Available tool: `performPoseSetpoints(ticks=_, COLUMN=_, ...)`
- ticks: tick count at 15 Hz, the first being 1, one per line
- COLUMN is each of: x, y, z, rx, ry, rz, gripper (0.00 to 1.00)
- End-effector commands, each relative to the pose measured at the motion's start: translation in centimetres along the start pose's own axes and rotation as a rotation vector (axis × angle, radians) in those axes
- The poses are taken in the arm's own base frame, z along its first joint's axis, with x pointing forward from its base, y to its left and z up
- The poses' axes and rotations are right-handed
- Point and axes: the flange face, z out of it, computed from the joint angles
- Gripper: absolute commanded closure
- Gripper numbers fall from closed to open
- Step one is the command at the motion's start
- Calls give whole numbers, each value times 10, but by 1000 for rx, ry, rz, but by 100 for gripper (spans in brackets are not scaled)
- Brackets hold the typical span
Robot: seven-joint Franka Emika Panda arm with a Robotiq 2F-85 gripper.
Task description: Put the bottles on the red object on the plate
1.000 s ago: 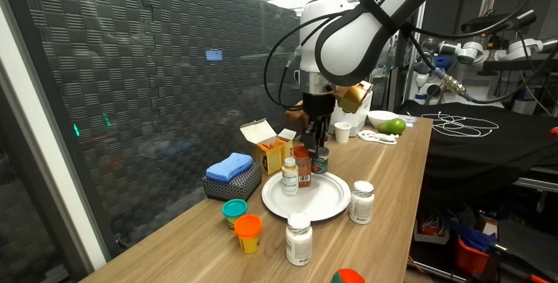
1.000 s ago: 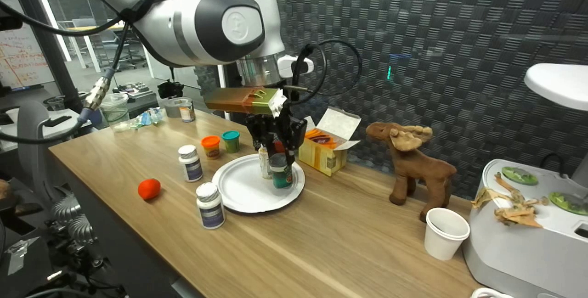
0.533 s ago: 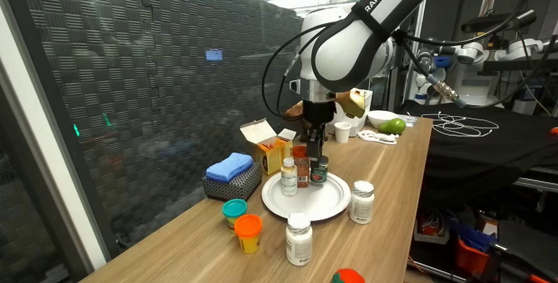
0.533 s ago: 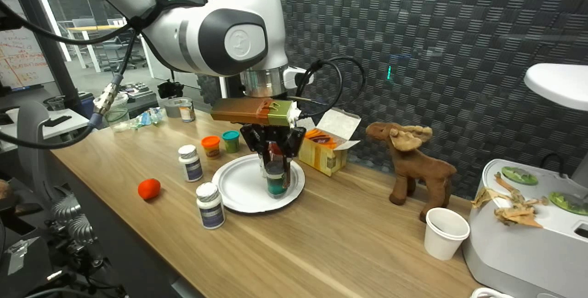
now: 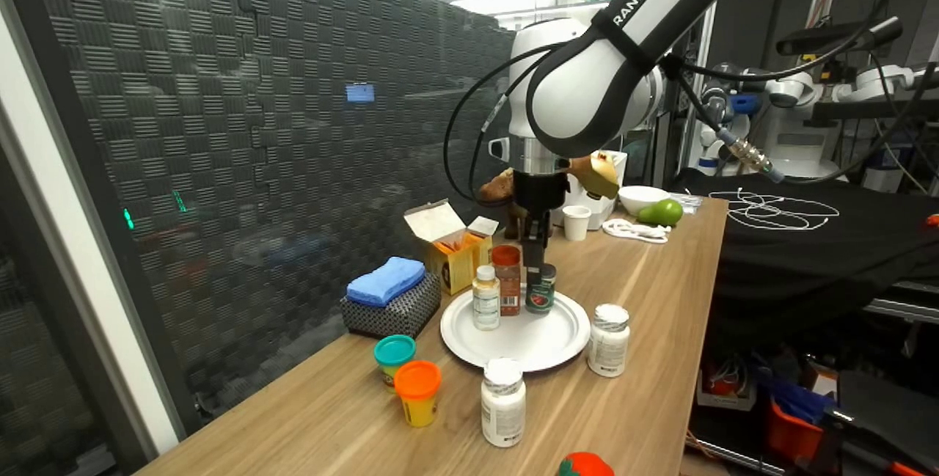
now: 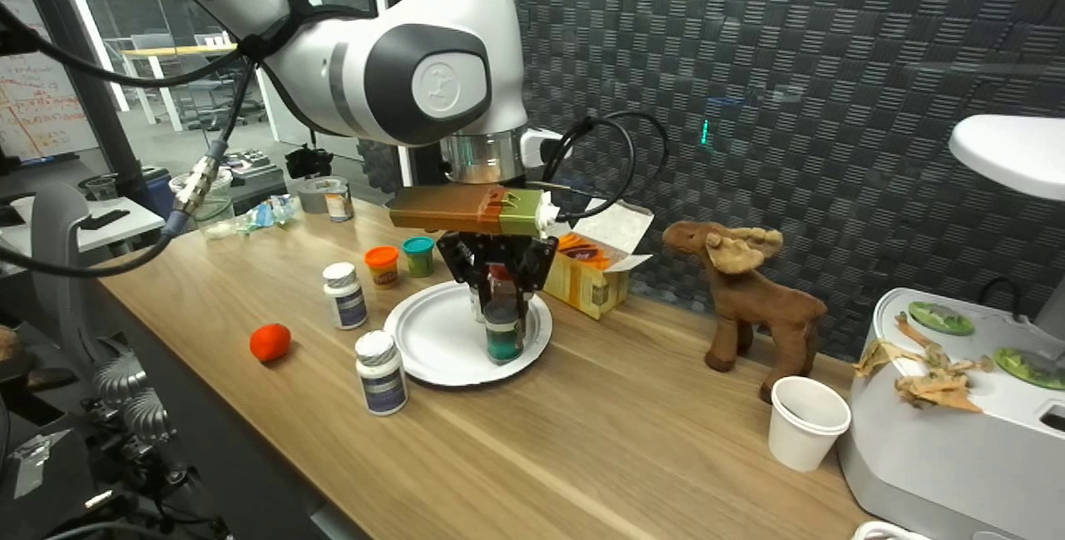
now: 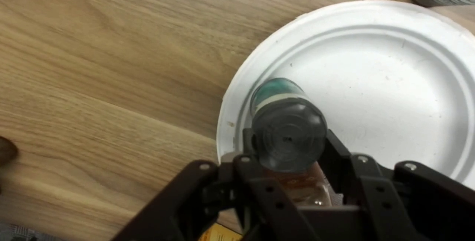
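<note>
I have the fingers [image 7: 336,159] pinching the green jar [image 7: 287,126], one on either side of its upper part, and the jar sits over the plate [image 7: 393,85], inside the rim, on the side away from the loose bottles. It hangs straight below my wrist between the fingers, long axis upright or close to it, so with my single arm I judge the next move to be a short straight lowering, if any is left, then a release. That turns on the gap under the jar's base, and I can't read it: in both exterior views the base shows against the plate, but whether it touches I can't say. The red jar [image 5: 507,282] stands on the plate just beside the green one, so spreading the fingers could nudge it, I'd guess. A small bottle [image 5: 486,300] stands on the plate next to the red jar; a white bottle [image 5: 609,344] and a second white bottle [image 5: 503,406] stand on the desk [image 6: 582,423] outside the plate, so I take the job as unfinished. In the wrist view the fingers cover much of the red jar, and one white bottle beyond the plate's rim is cut off at the corner.
</note>
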Motion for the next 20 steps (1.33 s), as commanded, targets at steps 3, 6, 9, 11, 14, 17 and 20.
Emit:
performPoseSetpoints(ticks=3, x=6, y=4, z=-1, rx=21, ry=12, rz=-17, gripper=80)
performPoseSetpoints(ticks=6, x=7, y=3, z=0, rx=21, ry=9, rz=-16, gripper=80)
performPoseSetpoints(ticks=9, x=10, y=2, z=4, rx=19, ry=2, rz=-12, gripper=80)
performPoseSetpoints(ticks=11, x=12, y=2, z=6, rx=8, ry=-2, rz=-13, gripper=31)
performPoseSetpoints(ticks=14, x=13, y=2, z=6, rx=2, ry=2, rz=-4, gripper=17)
performPoseSetpoints(ticks=17, x=12, y=2, z=5, rx=-2, ry=12, rz=6, gripper=0)
performPoseSetpoints(ticks=20, x=12, y=1, z=4, rx=-6, ry=18, rz=7, gripper=0)
